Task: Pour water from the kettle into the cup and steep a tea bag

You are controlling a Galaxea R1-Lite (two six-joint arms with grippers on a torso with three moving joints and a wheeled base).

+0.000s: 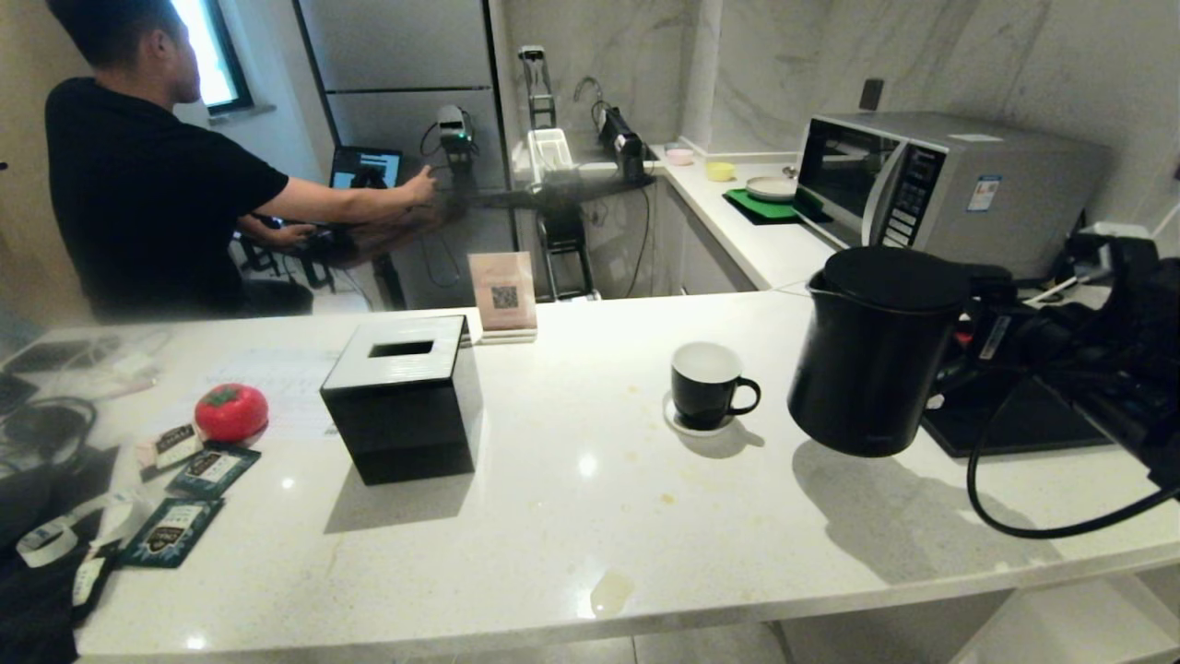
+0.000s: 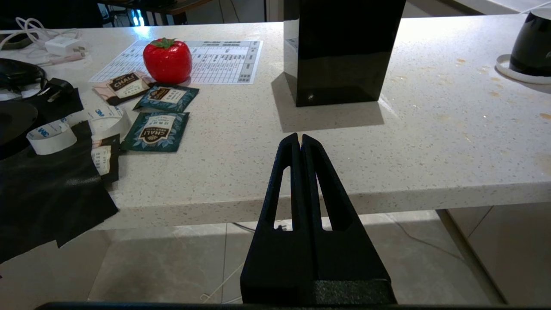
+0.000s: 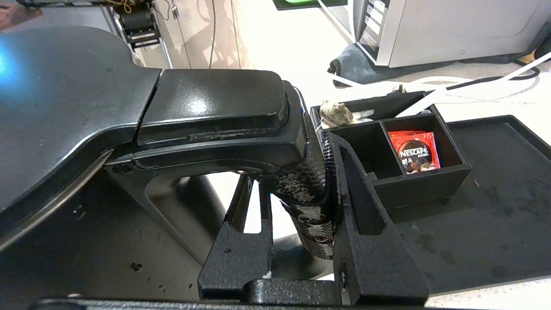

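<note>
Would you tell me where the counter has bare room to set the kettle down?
The widest bare patch is the counter between the tissue box and the cup, running to the near edge. The far left is crowded with sachets, a red tomato-shaped thing and cables.

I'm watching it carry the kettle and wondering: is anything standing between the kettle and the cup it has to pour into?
Nothing visible does. The right gripper holds the kettle by its handle, lifted off the counter, just right of the cup on its saucer. Only bare countertop lies between them.
</note>
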